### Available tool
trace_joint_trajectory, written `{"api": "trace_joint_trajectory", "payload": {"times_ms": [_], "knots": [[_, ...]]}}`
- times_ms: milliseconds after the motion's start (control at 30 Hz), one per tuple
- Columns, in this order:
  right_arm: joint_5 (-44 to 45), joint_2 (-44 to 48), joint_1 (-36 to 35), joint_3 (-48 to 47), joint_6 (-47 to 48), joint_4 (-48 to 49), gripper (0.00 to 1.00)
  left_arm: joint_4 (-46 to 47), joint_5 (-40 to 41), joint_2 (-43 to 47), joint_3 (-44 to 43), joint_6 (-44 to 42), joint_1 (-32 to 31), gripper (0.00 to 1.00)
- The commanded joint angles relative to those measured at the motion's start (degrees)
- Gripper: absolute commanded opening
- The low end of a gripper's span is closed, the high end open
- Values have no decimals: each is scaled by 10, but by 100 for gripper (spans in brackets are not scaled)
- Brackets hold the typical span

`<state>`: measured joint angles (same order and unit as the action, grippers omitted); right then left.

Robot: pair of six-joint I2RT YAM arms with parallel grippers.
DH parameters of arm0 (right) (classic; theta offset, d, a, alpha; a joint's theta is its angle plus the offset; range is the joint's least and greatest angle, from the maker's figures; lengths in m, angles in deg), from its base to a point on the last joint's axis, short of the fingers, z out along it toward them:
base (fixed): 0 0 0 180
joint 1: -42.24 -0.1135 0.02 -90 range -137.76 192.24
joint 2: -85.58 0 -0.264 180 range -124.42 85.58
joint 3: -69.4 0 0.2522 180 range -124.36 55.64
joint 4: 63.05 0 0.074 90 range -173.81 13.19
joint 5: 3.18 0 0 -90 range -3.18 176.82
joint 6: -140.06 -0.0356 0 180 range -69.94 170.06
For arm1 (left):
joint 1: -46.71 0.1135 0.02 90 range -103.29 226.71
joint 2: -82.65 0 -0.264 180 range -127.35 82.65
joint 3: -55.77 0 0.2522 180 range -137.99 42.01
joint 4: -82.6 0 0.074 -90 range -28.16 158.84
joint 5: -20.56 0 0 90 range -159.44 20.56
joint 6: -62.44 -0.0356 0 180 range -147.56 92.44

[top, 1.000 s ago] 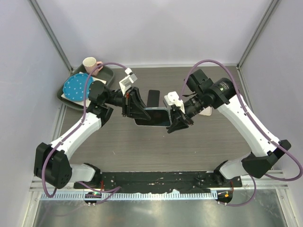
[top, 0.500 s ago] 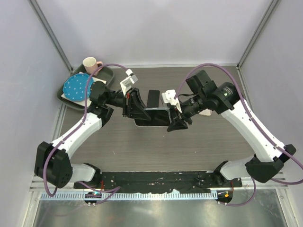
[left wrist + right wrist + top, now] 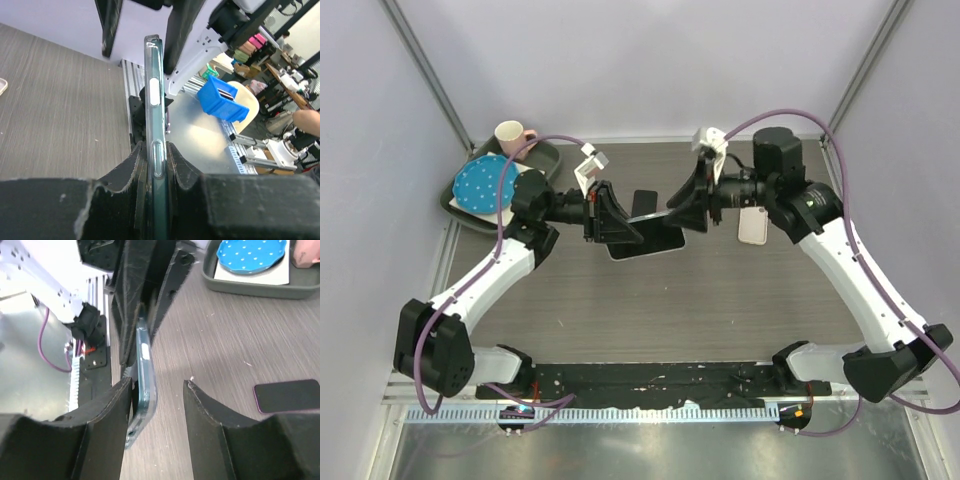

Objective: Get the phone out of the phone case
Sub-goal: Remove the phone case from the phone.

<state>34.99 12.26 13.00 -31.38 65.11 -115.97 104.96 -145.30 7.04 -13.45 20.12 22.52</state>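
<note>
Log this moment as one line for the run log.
left hand shut on phone case | case held on edge | right hand open, astride case

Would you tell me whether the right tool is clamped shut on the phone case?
No, the right tool is open, with a gap beside the phone case.

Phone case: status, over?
Left tool shut on phone case, held on edge. Right tool open, straddling its far end. Phone visible in case. Another black phone flat on table nearby, clear of both.
</note>
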Motion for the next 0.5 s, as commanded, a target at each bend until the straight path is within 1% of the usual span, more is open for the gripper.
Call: {"api": "trace_joint_trajectory", "payload": {"times_ms": [0, 33, 100, 133, 167, 200, 233, 267, 300, 333, 367, 467], "knots": [[-91, 28, 58, 75, -311, 309, 51, -10, 24, 14, -1, -20, 11, 0], [-103, 23, 69, 89, -342, 382, 51, -8, 22, 15, -3, -22, 12, 0], [-111, 19, 74, 124, -399, 445, 51, -7, 18, 17, -10, -27, 16, 0], [-118, 17, 77, 136, -448, 503, 51, -9, 18, 19, -21, -29, 19, 0], [-120, 18, 78, 169, -488, 543, 51, -12, 16, 20, -26, -39, 21, 0], [-120, 19, 78, 187, -525, 633, 50, -18, 12, 23, -33, -48, 26, 0], [-120, 19, 79, 203, -604, 681, 50, -30, 11, 26, -46, -58, 26, 0], [-118, 19, 79, 229, -634, 718, 49, -59, 11, 28, -51, -76, 28, 0], [-115, 19, 79, 239, -658, 774, 49, -65, 11, 28, -54, -80, 27, 0], [-112, 19, 79, 246, -697, 795, 47, -65, 11, 28, -56, -83, 28, 0], [-107, 18, 79, 257, -704, 809, 45, -66, 11, 28, -56, -85, 27, 0], [-111, 19, 79, 268, -717, 827, 35, -84, 12, 31, -60, -102, 28, 0]]}}
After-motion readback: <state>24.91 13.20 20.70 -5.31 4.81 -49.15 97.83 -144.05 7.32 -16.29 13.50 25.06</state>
